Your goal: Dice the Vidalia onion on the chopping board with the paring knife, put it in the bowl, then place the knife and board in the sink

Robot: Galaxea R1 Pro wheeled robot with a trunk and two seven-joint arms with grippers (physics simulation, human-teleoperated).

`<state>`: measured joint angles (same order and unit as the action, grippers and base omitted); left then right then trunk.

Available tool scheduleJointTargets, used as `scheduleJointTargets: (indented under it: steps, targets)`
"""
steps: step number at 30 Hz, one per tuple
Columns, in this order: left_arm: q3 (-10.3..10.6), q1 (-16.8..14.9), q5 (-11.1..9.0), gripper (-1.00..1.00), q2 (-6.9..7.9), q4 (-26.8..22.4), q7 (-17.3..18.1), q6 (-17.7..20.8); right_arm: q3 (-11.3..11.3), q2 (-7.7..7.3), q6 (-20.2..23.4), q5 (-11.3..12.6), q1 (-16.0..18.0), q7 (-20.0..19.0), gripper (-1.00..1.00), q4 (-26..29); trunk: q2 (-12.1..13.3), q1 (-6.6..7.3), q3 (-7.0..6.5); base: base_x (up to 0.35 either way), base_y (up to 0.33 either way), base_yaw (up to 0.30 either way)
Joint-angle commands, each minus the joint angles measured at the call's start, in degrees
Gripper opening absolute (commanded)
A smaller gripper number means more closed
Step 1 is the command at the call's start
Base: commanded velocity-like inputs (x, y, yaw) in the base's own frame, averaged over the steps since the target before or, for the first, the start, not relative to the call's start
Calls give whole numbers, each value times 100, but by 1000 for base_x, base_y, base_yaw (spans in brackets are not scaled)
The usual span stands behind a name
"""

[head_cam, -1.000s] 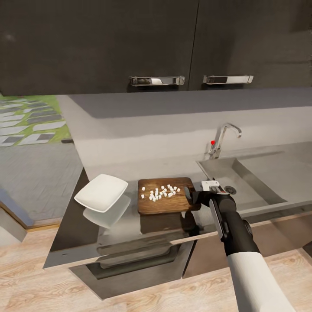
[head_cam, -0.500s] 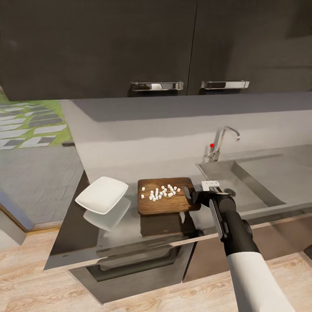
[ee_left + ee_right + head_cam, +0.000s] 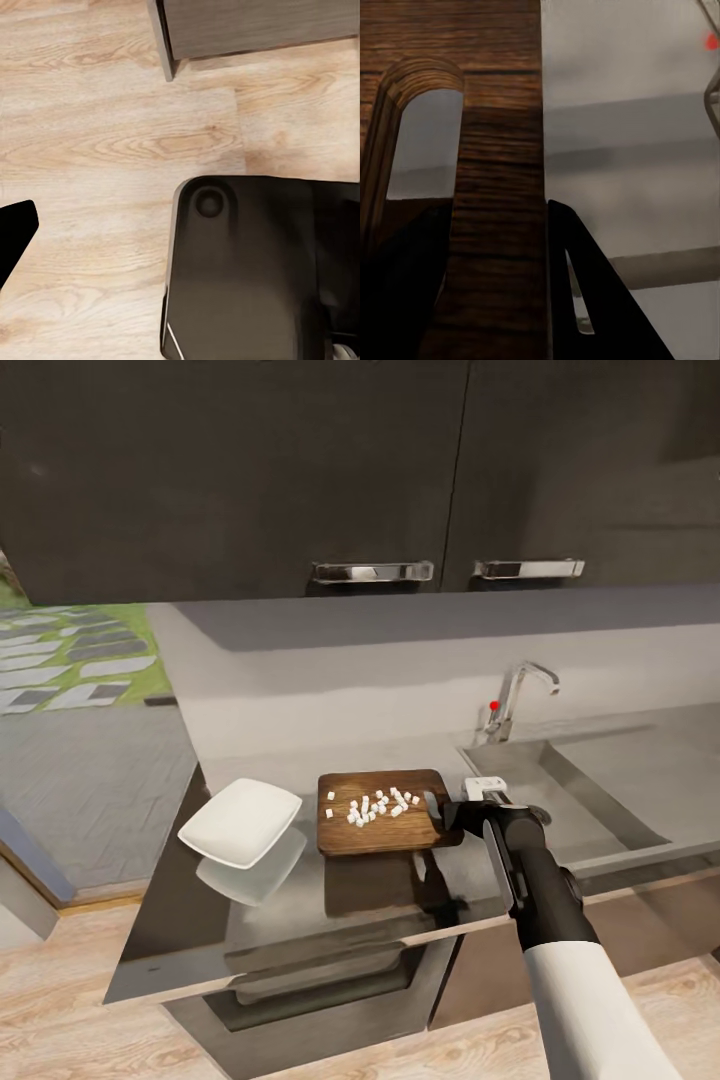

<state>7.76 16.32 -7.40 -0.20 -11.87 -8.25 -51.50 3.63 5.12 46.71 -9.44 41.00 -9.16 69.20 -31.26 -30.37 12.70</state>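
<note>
Now chopping board (image 3: 375,822) lies crosswise — handle toward sink (image 3: 590,800).

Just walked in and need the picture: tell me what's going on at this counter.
The robot's right gripper is clamped on the handle end of the chopping board, which seems held just above the countertop, casting a shadow below. Diced onion lies on the board, not yet in the white bowl to its left, which looks tilted. The sink with its faucet is to the right. The left wrist view faces the wood floor.
</note>
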Motion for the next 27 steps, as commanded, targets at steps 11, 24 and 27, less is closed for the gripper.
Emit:
scheduleJointTargets:
  steps: [11,24,27]
  targets:
    - [50,2,-58,100,3,-8,-18,-7,7,15,30,-58,5,-54,-100,6,-8,-3,-91,2,1,0]
    - [50,2,-58,100,3,-8,-18,-2,-1,24,120,-58,5,-51,-100,18,-8,-3,-208,0,0,0]
    - [50,2,-60,100,3,-8,-18,-2,-2,28,240,-58,5,-51,-100,27,-8,-3,-235,0,0,0]
